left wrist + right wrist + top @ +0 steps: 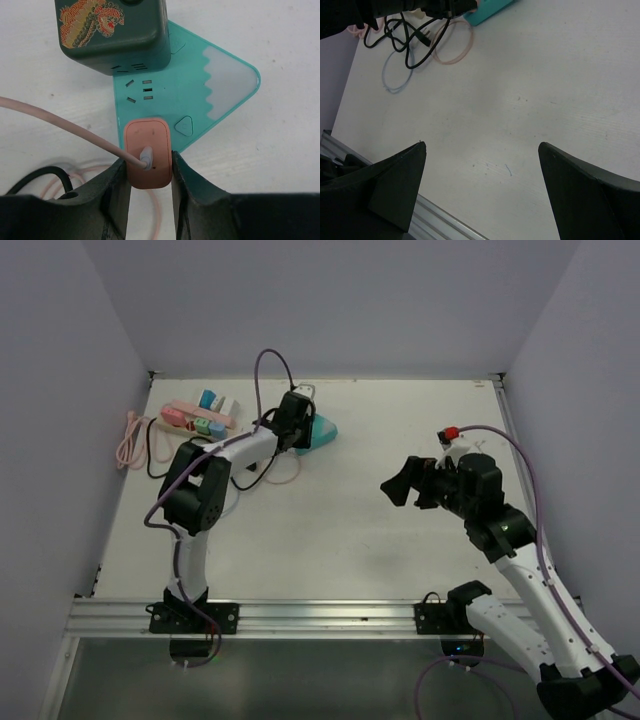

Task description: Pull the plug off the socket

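The left hand (pixel 148 164) is closed on a pink plug (pixel 148 145), with one finger pressed against each side. The plug sits on the near end of a teal socket (pixel 200 95), which lies toward the far edge of the desk (pixel 330 530). A dark green cube (pixel 112 30) occupies the socket's far end. The right hand (pixel 482 146) hangs wide open and empty above the desk.

The left gripper (pixel 297 420) is set at the teal socket (pixel 324 432), near the far edge of the table (pixel 330 540). The right gripper (pixel 402 482) is held above the right half, fingers spread.
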Controlling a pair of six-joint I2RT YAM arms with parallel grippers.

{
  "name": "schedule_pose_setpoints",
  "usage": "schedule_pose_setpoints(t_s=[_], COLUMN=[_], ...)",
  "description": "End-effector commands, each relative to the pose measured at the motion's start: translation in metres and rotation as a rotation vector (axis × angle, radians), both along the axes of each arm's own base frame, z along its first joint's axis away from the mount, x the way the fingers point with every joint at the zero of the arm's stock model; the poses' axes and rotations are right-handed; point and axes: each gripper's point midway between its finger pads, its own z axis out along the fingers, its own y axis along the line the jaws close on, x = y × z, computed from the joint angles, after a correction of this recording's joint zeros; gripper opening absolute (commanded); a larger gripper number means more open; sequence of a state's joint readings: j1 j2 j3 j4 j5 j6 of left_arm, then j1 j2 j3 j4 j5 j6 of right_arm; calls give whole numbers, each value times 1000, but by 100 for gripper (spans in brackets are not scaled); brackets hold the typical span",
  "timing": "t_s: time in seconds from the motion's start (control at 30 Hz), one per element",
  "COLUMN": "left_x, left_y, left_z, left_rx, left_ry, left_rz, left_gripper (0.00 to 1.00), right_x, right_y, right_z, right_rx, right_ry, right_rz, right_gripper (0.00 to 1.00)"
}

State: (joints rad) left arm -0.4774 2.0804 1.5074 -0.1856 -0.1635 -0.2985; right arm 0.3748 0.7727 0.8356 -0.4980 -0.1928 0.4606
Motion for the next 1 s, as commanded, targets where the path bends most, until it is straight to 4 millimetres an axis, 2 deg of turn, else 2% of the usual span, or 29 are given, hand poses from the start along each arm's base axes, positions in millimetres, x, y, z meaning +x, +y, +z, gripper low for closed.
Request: schedule_pose_setpoints(t_s=[0.0, 0.03, 0.1, 0.13, 0.17, 0.23, 0.27, 0.33, 0.43, 0.5, 0.6, 0.63, 0.67, 0.77, 0.93, 0.97], left_x=[-44, -57, -69, -83, -89, -108, -115, -137, -161, -174, -190, -199, -203, -216, -224, -223], left_y=[-25, -30, -33, -38, -39, -45, -48, -59, -69, -70, -75, -74, -76, -78, -82, -82], left_z=[-4, -11, -6, -12, -6, -9, -2, -5, 1, 5, 17, 13, 18, 15, 18, 25], left_rx=[-41, -36, -48, -43, -47, -49, -55, -45, -18, -24, -59, -55, -74, -101, -132, -145], left_ry=[83, 105, 113, 134, 133, 157, 147, 159, 147, 152, 139, 150, 140, 153, 142, 126], left_rz=[-67, -84, -89, -107, -112, -124, -134, -167, -187, -181, -175, -180, -183, -190, -206, -206], left_gripper=[10, 9, 8, 8, 8, 9, 9, 12, 17, 22, 23, 25, 27, 32, 53, 62], right_x=[3, 3, 4, 4, 5, 6, 8, 9, 13, 16, 18, 18, 18, 19, 20, 19], right_y=[2, 2, 4, 5, 6, 8, 9, 10, 10, 12, 13, 13, 13, 11, 12, 12], right_z=[-1, -2, -6, -7, -9, -12, -13, -19, -28, -34, -42, -45, -51, -66, -85, -91], right_rx=[19, 22, 30, 35, 37, 47, 52, 60, 80, 104, 134, 140, 145, 169, 206, 204], right_ry=[-12, -9, -1, 0, 3, 15, 12, 27, 47, 61, 76, 82, 90, 118, 161, 176], right_rz=[-7, -9, -8, -6, -6, -5, -5, -12, -39, -58, -78, -86, -96, -132, -169, -177], right_gripper=[99, 99, 99, 99, 99, 99, 99, 99, 99, 99, 99, 99, 99, 99, 99, 99])
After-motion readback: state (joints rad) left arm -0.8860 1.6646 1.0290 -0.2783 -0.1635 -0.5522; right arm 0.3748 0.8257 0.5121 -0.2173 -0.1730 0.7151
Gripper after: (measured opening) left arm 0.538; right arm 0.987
